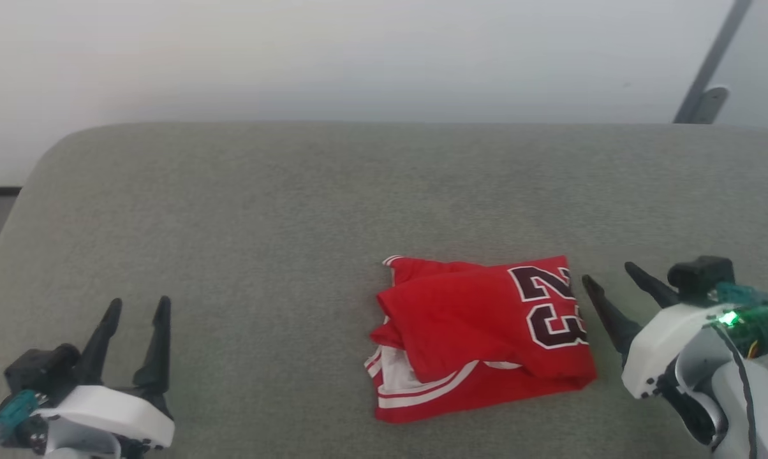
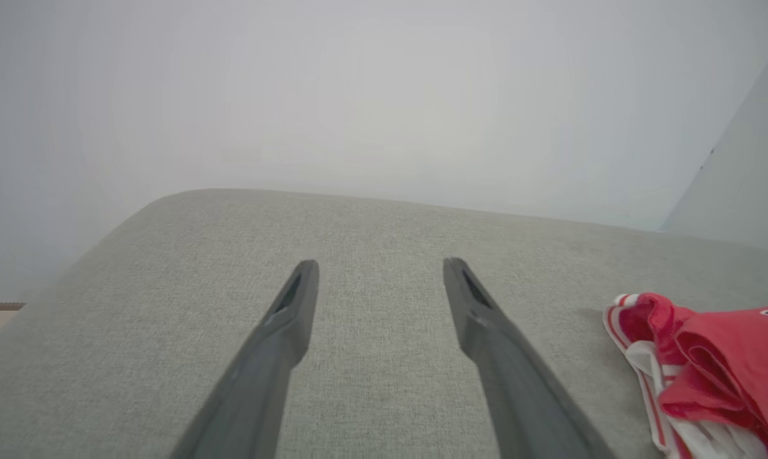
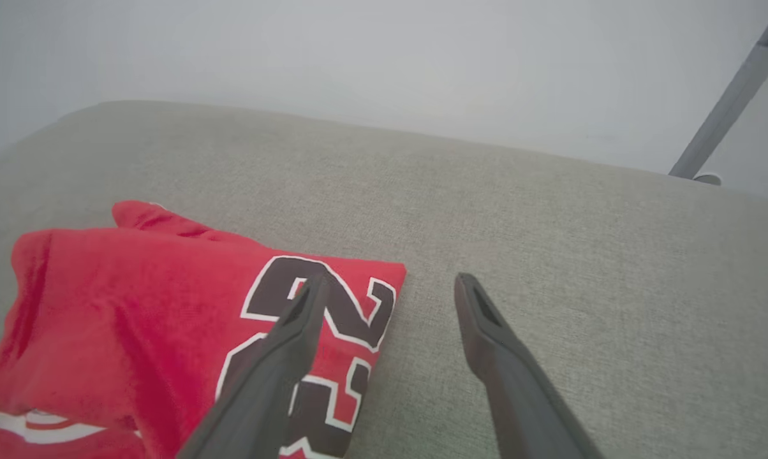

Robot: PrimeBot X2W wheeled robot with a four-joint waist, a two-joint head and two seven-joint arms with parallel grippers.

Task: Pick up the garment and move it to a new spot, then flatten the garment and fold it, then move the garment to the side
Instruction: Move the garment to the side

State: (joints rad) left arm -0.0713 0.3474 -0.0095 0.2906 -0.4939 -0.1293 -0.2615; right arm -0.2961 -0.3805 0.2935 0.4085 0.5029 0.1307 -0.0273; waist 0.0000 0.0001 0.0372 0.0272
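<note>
— Looking down from the head camera, we've got the red jersey (image 1: 486,338) lying in a loosely folded bundle on the grey fabric cushion (image 1: 231,204), right of centre and toward the near edge.

— And it's a rumpled fold. The dark, white-outlined number 23 (image 1: 550,306) faces up at the bundle's right end, turned sideways, and white-and-red striped trim (image 1: 422,389) peeks out along the lower left.

— Where are the grippers?

— Low on the left sits the left gripper (image 1: 140,299), well apart from the jersey, its two dark fingers spread with just cushion showing between them. Its wrist camera agrees: the fingers are parted over grey fabric, and the jersey's (image 2: 709,363) trimmed end is off at the right edge.

— And the other side?

— Just beside the jersey's right edge, next to the number, is the right gripper (image 1: 606,271). Its fingers are wide apart and grip no cloth. A green light (image 1: 730,317) glows on its wrist.

— From the right wrist camera, one finger (image 3: 275,357) crosses in front of the 23 while the other lies over cushion.

— Whether that finger touches the cloth, I cannot tell.

— Behind it all is a pale wall (image 1: 358,57), with a grey pole (image 1: 709,64) leaning at the upper right.
</note>
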